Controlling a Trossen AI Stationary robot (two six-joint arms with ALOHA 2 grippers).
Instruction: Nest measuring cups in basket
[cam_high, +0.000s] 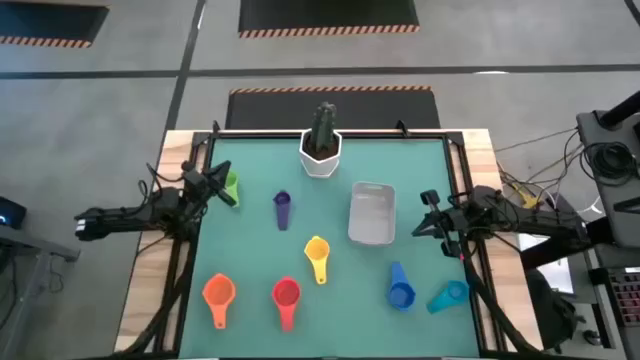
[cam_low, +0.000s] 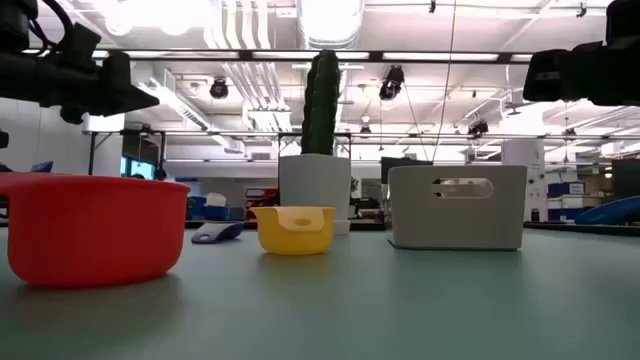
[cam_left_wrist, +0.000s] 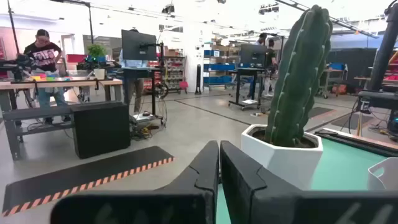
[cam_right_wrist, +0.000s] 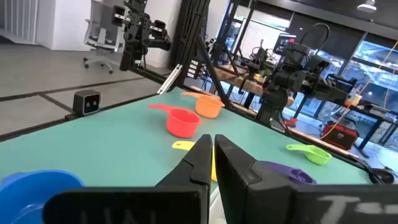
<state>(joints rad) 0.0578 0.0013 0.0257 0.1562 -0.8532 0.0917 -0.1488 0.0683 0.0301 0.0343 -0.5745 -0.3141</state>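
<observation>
Several measuring cups lie on the green mat: green (cam_high: 230, 186), purple (cam_high: 282, 208), yellow (cam_high: 317, 256), orange (cam_high: 218, 294), red (cam_high: 286, 296), blue (cam_high: 399, 288) and teal (cam_high: 447, 296). The light grey basket (cam_high: 371, 213) stands right of centre on its base, nothing showing inside. My left gripper (cam_high: 222, 183) hovers shut at the left edge beside the green cup. My right gripper (cam_high: 422, 222) hovers shut at the right edge, just right of the basket. Both hold nothing.
A white hexagonal pot with a cactus (cam_high: 321, 148) stands at the mat's far edge, left of the basket. Bare mat lies between the cups. Cables and equipment (cam_high: 600, 170) sit off the table's right side. In the left wrist view a person (cam_left_wrist: 42, 59) stands far back in the room.
</observation>
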